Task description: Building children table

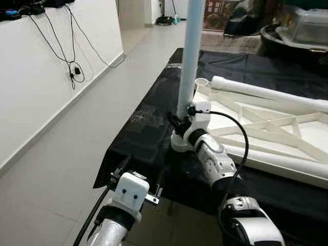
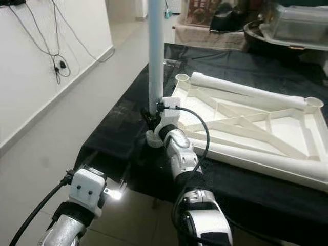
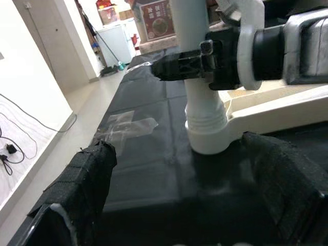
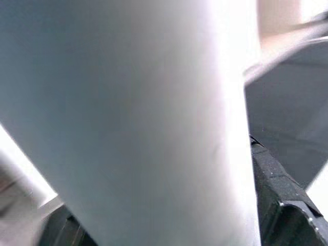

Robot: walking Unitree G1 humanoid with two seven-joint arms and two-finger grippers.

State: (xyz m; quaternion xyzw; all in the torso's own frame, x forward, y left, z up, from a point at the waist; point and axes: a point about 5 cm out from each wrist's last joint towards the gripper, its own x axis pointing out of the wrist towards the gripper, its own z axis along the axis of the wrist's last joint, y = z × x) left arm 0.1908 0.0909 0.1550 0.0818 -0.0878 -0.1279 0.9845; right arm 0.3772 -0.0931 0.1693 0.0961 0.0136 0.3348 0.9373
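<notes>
The white children's table top (image 1: 287,134) lies upside down on a black-covered surface (image 1: 154,128). A pale table leg (image 1: 190,61) stands upright in the corner socket (image 3: 207,136) nearest me. My right gripper (image 1: 179,120) is shut on that leg just above the socket, its black fingers (image 3: 184,66) wrapped around it. A second white leg (image 1: 266,92) lies across the far side of the table top. My left gripper (image 1: 139,171) hangs low at the front edge of the black surface. It is open, its padded fingers (image 3: 87,179) spread apart and pointing towards the socket.
A white wall with dangling black cables (image 1: 72,66) runs along the left, with bare tiled floor (image 1: 61,154) between it and the black surface. A patch of clear tape (image 1: 143,115) sits on the cloth left of the leg. Boxes and clutter (image 1: 302,25) stand at the back right.
</notes>
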